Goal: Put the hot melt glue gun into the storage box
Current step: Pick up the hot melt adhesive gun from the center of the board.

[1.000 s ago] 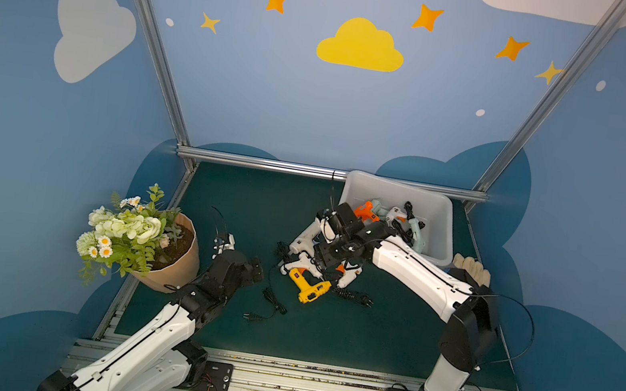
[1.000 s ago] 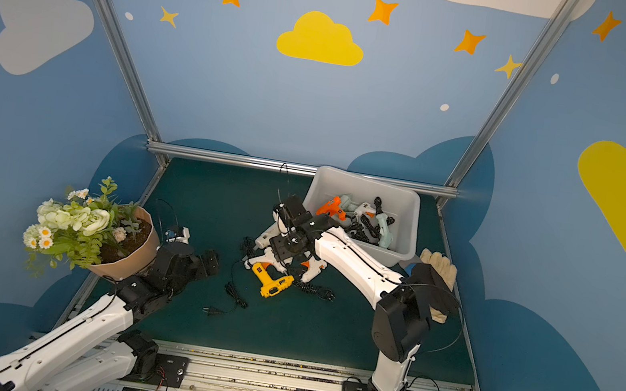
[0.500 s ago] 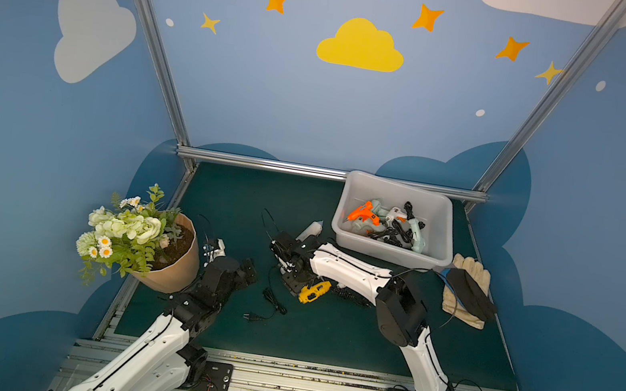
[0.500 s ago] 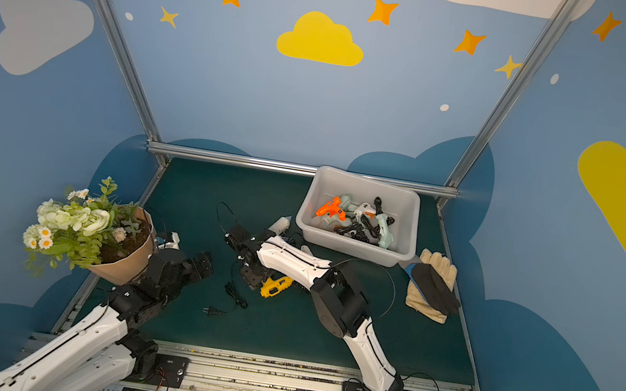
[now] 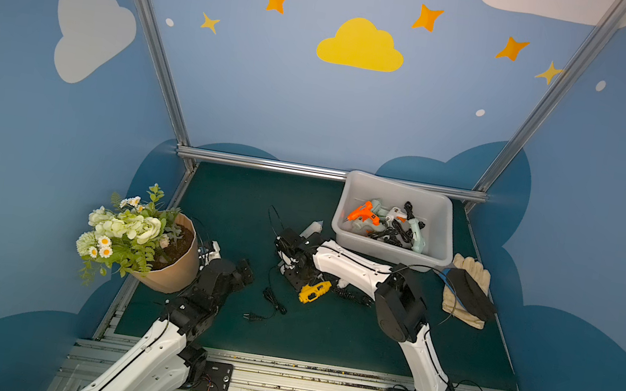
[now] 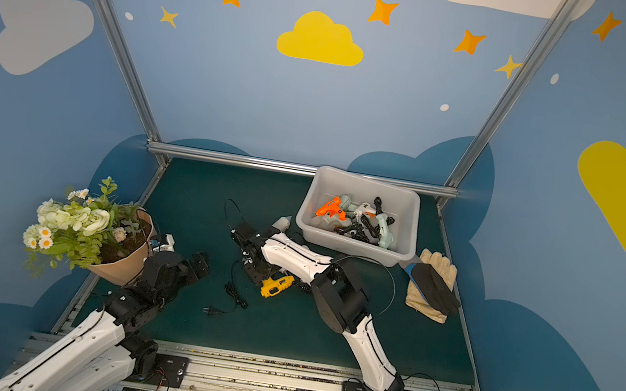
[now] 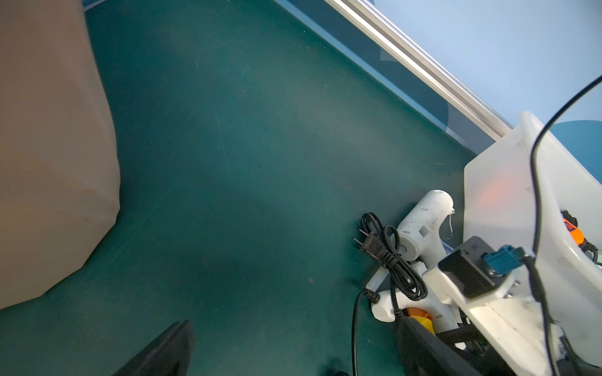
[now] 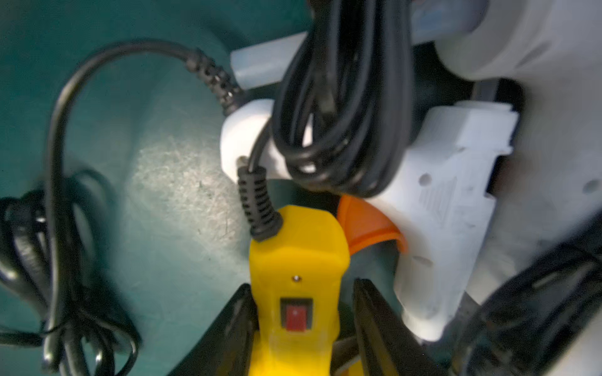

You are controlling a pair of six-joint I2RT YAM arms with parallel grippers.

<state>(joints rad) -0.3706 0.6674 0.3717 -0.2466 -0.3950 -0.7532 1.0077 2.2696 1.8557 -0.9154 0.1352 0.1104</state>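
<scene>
**Yellow gun on the mat, right jaws astride its handle**

Yellow is what fills my right wrist view: the yellow glue gun (image 8: pixel 294 293) lies on the green mat (image 5: pixel 324 333), red switch facing up, with the right gripper (image 8: pixel 301 286) straddling its handle. One finger (image 8: pixel 234 325) rests against the plastic, while the other (image 8: pixel 371 325) seems to stand a sliver clear, so I cannot tell whether the hold is firm. A white glue gun (image 8: pixel 439 201) with an orange trigger lies just beside it, a bundled black cord draped over it.

In both top views the yellow gun (image 6: pixel 276 285) sits mid-mat, well apart from the storage box (image 5: pixel 386 254). The box stands at the far right and holds an orange glue gun (image 5: pixel 361 212), pale ones and tangled cords.

My left gripper (image 5: pixel 241 272) hovers to the left with its jaws spread wide and nothing between them, just beside the tilted flower pot (image 5: pixel 174 268). A loose cord with a plug (image 5: pixel 270 303) lies between the arms. Work gloves (image 5: pixel 465 291) lie right of the box.
</scene>
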